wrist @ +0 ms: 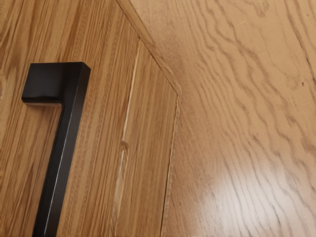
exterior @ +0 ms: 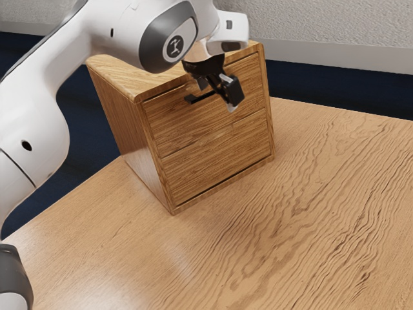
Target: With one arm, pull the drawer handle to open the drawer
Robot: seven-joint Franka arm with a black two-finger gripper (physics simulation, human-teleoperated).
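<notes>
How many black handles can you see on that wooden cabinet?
1. The black handle is on the upper drawer of the cabinet, beside the gripper. The arm could hide another.

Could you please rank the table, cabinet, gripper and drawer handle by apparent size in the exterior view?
Largest first: table; cabinet; gripper; drawer handle, partly hidden by the gripper, so those two are unsure.

Exterior cam: raised, at side of arm, mid distance, faces obliquely down across table onto drawer cabinet; arm enters from exterior view's left. Wrist cam: mounted at arm tip, very close to cabinet front, looks along it toward table. Shared: black handle, cabinet front, table strip beside cabinet
</notes>
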